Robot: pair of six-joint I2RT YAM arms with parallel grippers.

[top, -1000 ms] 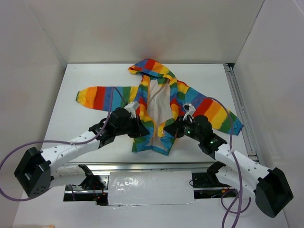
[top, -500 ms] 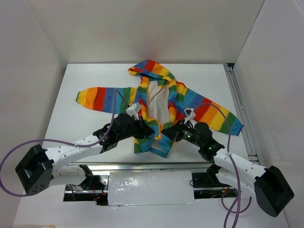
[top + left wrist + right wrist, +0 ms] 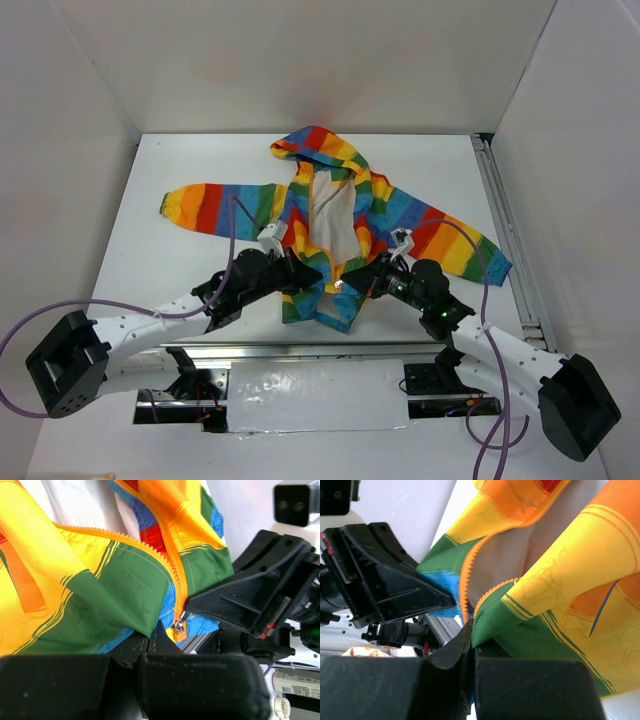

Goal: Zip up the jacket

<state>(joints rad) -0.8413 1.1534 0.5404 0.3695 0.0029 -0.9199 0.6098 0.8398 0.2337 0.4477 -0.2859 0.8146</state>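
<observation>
**A:** Two arms in, both low at the bottom front of the jacket [image 3: 335,215]. Where's it lying?

**B:** Flat on the white counter [image 3: 200,160]. The hood [image 3: 318,145] is toward the far wall, sleeves spread to either side, and the hem is nearest the arm bases. Front is open and the white lining [image 3: 335,215] shows, with a wide gap up top that narrows to almost nothing at the hem.

**A:** State of the left end effector [image 3: 300,275]?

**B:** Clamped narrow on the jacket. In the left wrist view its fingers [image 3: 200,685] are pressed together with the green-stripe edge nipped between them. It has the panel on the left of the top view, near the hem.

**A:** Zipper visible?

**B:** Yes. The orange zipper tape [image 3: 170,560] runs down the edge to a metal slider [image 3: 178,625] at its bottom end, just above the fingers. The tip of the right end effector [image 3: 240,602] sits right beside the slider — touching or not, can't tell.

**A:** And the right one's own grip?

**B:** Also closed, holding jacket fabric. In the right wrist view its fingers [image 3: 530,690] pinch a folded green corner edged with orange zipper teeth. The left end effector [image 3: 395,587] is just across the gap, its tip at the blue hem trim.

**A:** Spacing between them?

**B:** Close together — only the bottom of the opening lies between.
</observation>
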